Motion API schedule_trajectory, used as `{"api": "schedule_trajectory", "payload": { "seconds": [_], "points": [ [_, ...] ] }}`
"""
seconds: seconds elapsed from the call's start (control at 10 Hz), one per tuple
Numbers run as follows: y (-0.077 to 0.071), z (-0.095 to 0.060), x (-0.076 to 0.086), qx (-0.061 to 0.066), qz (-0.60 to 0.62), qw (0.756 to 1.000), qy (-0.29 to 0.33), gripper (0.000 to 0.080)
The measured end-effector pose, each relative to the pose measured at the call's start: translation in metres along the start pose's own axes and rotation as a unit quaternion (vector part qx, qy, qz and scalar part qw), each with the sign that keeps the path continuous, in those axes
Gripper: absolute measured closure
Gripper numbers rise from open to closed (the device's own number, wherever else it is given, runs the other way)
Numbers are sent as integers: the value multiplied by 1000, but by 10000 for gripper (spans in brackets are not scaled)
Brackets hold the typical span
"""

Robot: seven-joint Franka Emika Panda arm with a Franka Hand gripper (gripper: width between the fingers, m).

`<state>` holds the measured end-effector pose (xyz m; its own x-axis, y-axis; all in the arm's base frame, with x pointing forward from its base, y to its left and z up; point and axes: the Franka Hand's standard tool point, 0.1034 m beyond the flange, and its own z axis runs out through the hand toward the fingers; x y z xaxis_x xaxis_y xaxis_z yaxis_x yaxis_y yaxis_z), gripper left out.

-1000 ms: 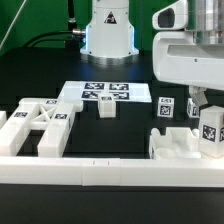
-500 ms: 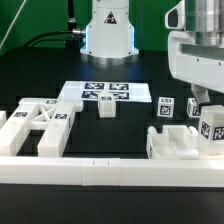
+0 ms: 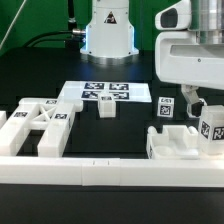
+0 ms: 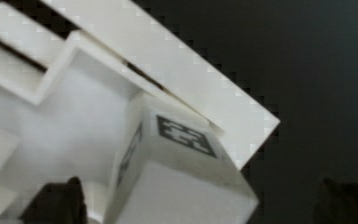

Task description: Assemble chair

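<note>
In the exterior view my gripper hangs on the right, just above a white tagged block. That block stands upright on a chunky white chair part. In the wrist view the dark fingertips stand wide apart on either side of the tagged block, with gaps on both sides, so the gripper is open. More white chair pieces lie grouped at the exterior view's left. A small white piece sits mid-table and a small tagged block lies behind the right part.
The marker board lies flat at mid-back. A long low white border rail runs along the front. The arm's base stands at the back, with cables on the black table.
The jaws have spread apart and let go of the tagged block, which stays upright on the right part. The hand has stayed in place.
</note>
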<state>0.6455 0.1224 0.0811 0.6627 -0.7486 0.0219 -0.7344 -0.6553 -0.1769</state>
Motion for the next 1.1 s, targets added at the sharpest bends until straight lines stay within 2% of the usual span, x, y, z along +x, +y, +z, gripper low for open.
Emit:
{"api": "schedule_trajectory", "payload": {
  "seconds": [0.2, 0.3, 0.6, 0.7, 1.0, 1.1],
  "points": [
    [0, 0, 1, 0, -83, 997, 0, 150],
    [1, -1, 2, -5, -153, 988, 2, 150],
    [3, 1, 4, -17, -305, 952, 6, 150],
    [3, 1, 4, -20, -359, 933, 8, 150],
    [4, 1, 6, -21, -432, 902, 9, 153],
    [4, 1, 6, -21, -428, 903, 9, 308]
  ]
}}
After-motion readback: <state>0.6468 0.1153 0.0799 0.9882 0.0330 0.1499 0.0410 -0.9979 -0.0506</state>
